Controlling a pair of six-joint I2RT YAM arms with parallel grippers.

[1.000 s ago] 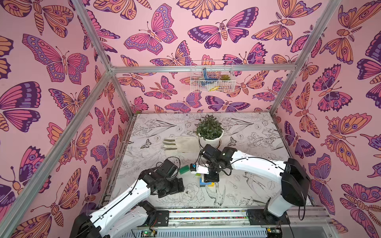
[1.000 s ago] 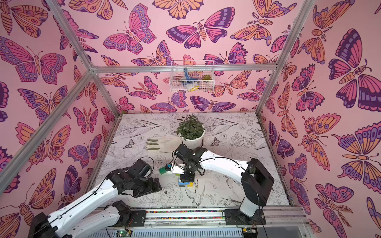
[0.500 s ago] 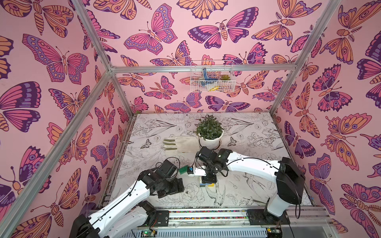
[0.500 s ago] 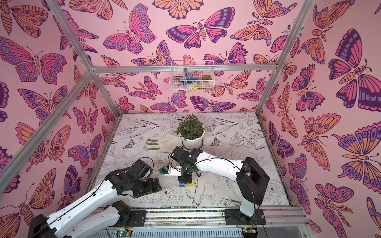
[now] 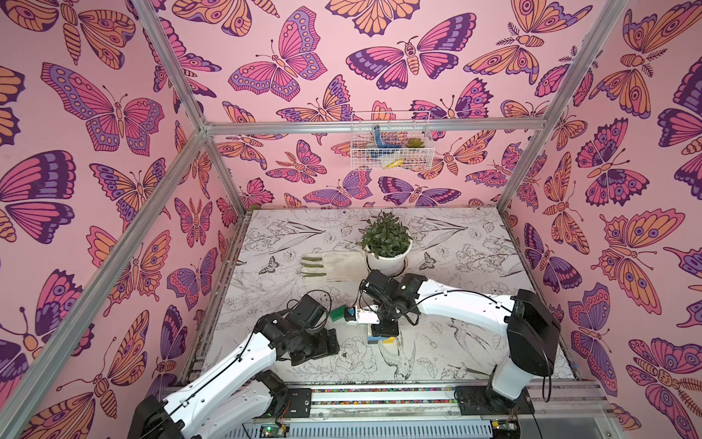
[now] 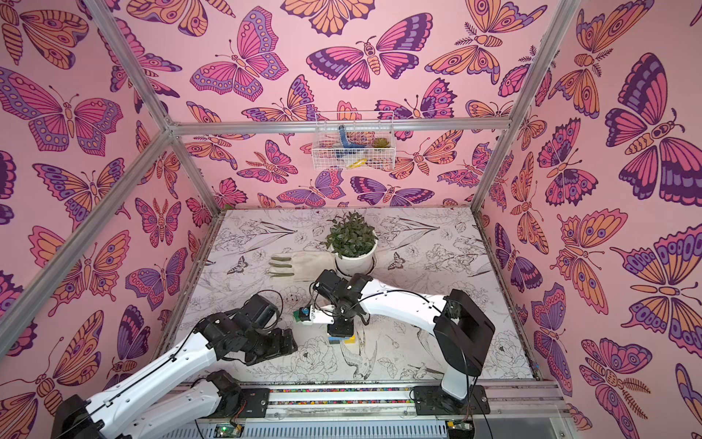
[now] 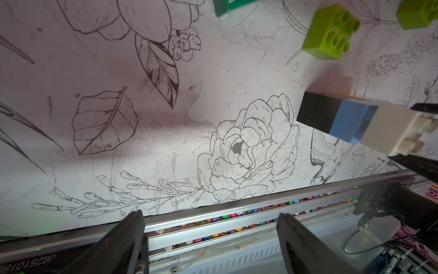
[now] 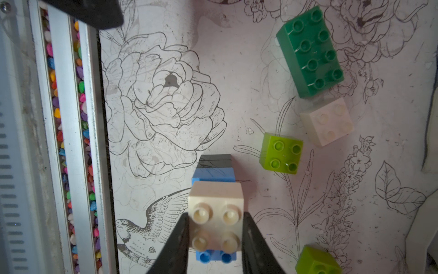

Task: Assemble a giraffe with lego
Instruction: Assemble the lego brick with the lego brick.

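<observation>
Right wrist view: right fingers (image 8: 176, 239) clamp a white brick (image 8: 216, 213) on the blue brick (image 8: 214, 174).
Press straight down, edges square; left fingers (image 7: 129, 237) stand wide and empty at the stack's nine o'clock.

Left arm: your left arm (image 5: 235, 361) rises from the front-left corner of the table (image 5: 475, 243) and leans in toward the middle of the front edge.
Left wrist: bent low over the table, so its camera looks back at the front edge.
Left gripper: your left gripper (image 7: 208, 214) has its jaws spread wide.
Right arm: your right arm (image 5: 459, 304) stands at the front-right corner, folds at the elbow and stretches toward the table's middle.
Right wrist: turned to face down.
Right gripper: your right gripper (image 8: 215, 214) points down, its fingers (image 8: 176, 237) pressed on opposite sides of the white brick (image 8: 216, 199).
Spacing: your two grippers are near each other but apart.
</observation>
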